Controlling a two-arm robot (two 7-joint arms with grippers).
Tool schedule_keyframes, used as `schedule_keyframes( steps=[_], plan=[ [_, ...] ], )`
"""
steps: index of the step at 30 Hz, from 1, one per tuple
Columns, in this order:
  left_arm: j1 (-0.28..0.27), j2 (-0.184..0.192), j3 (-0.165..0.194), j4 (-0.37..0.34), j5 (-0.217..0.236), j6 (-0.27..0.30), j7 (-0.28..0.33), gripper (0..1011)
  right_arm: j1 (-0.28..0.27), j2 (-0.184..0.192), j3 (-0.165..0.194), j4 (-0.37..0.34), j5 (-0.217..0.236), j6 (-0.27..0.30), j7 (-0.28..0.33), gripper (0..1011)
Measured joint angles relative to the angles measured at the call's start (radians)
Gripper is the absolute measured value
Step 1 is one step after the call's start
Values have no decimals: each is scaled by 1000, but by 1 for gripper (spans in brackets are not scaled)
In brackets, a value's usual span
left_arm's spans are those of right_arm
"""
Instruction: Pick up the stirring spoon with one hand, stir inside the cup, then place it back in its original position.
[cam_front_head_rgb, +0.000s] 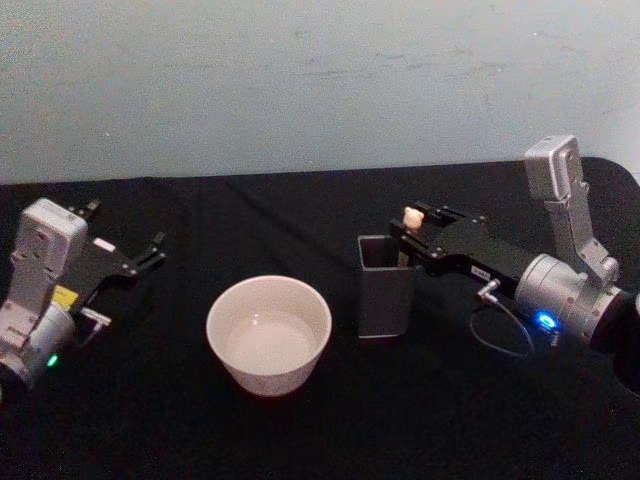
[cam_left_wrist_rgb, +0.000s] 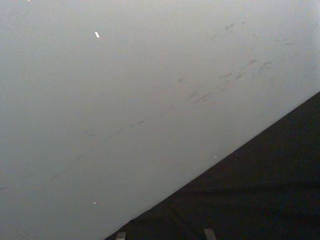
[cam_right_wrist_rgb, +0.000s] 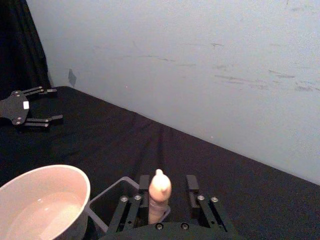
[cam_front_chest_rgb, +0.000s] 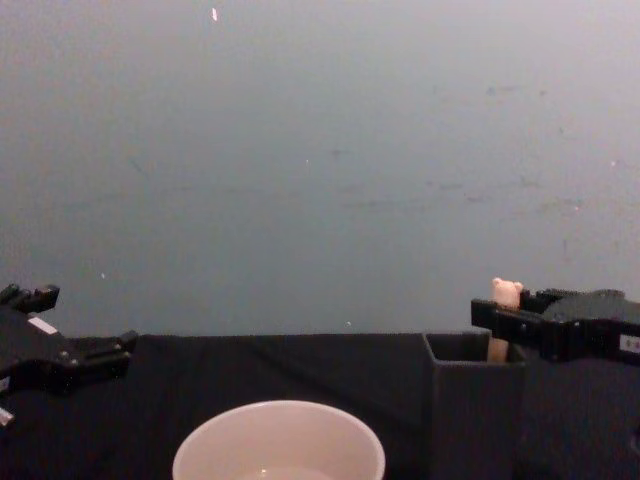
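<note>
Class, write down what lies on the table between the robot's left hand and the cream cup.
Nothing lies there: the head view shows a bare stretch of black cloth between the left hand and the cup.

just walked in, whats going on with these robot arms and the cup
The right tool has its fingers open on either side of the slim beige bear-topped stirring spoon, which stands in the tall dark grey square plastic holder. The spoon is not lifted. The wide round cream-white cup sits on the black table to the holder's left. The left tool rests open at the far left, idle.
</note>
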Motion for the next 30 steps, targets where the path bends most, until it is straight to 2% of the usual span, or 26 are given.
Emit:
schedule_keyframes(
  steps=[6,7,9,30],
  plan=[
    [0,0,0,0,0,0,0,1001,0,0,0,0,0,0,0,302],
    [0,0,0,0,0,0,0,1001,0,0,0,0,0,0,0,247],
    [0,0,0,0,0,0,0,1001,0,0,0,0,0,0,0,216],
    [0,0,0,0,0,0,0,1001,0,0,0,0,0,0,0,211]
  ],
)
